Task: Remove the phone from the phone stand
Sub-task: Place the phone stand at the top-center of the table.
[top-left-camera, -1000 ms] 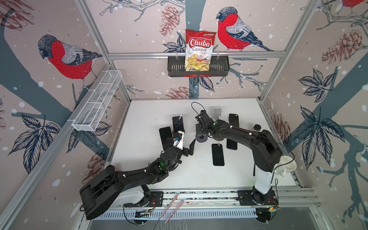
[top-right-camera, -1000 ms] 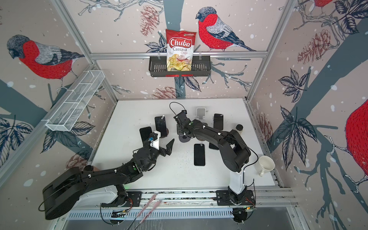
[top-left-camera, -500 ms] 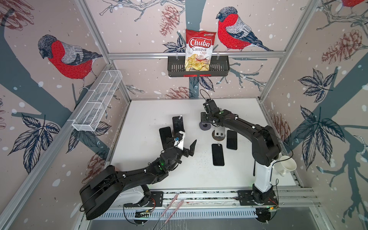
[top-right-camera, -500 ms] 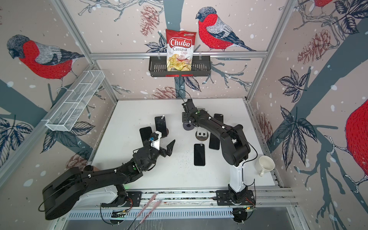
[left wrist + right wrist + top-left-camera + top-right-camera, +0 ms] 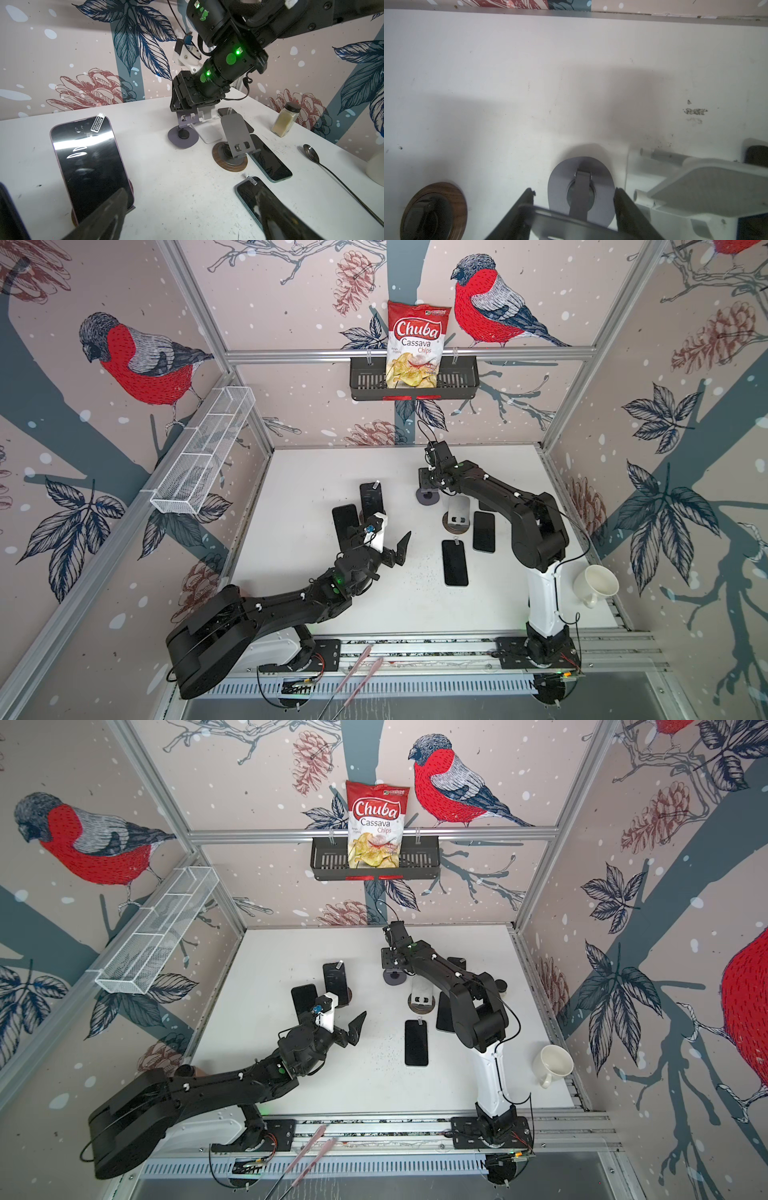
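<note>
With twelve o'clock at the back wall, the phone [image 5: 89,162] sits at about ten o'clock from the middle of the white table [image 5: 316,572]. It is propped upright and leans back on its stand [image 5: 349,994], of which only a sliver of round brown base shows. The phone is a slim slab with a glossy black screen, dark and throwing back streaks of light. It has a pinkish-purple rim, rounded corners and a small white sticker tab poking off its top corner. A second phone [image 5: 345,522], also dark and propped up, stands just beside it at eight o'clock. The left gripper [image 5: 193,193] hangs at five o'clock of the phone with its jaws spread wide. In the left wrist view one finger [image 5: 104,216] overlaps the phone's lower corner, but I cannot tell whether it touches. At twelve o'clock from the table's middle, the right gripper [image 5: 574,191] is pinching the tilted plate of a purple-grey stand [image 5: 182,138], one finger against each edge. At four o'clock of that one, a grey stand [image 5: 457,514] sits on a wood-look disc, with two flat phones [image 5: 455,562] lying dark-faced on the table nearby.
</note>
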Available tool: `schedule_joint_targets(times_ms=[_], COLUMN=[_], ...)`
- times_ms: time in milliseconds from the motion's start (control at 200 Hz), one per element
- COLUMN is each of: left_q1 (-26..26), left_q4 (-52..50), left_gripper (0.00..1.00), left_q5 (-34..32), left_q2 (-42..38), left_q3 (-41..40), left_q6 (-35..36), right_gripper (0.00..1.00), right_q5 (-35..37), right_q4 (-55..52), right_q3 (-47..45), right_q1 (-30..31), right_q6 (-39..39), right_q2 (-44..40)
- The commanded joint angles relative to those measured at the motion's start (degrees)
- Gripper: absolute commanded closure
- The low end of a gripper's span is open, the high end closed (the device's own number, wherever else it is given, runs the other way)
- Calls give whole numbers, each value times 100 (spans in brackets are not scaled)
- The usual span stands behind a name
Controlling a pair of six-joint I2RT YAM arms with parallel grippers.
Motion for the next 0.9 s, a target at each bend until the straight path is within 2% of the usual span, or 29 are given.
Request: schedule_joint_targets(times_ms=[0, 250, 490, 676, 891], left_q1=[14, 14, 14, 14, 14], left_q4=[-4, -47, -496, -609, -1534], left_gripper=[3, 3, 4, 3, 3], left_q5=[-56, -75, -401, -519, -1417], left_q2=[32, 128, 231, 139, 127], left_q3=[44, 94, 342, 368, 719], left_q6=[-11, -32, -142, -294, -845], right_gripper=[44, 42, 24, 19, 15], right_q5=[20, 81, 100, 120, 100], right_q4=[-31, 82, 243, 235, 235], right_q3=[64, -5, -189, -178, -221], right_q1=[-28, -48, -48, -48, -47], right_q6=[-137, -131, -95, -150, -256], right_q2=[92, 186, 25, -156, -459])
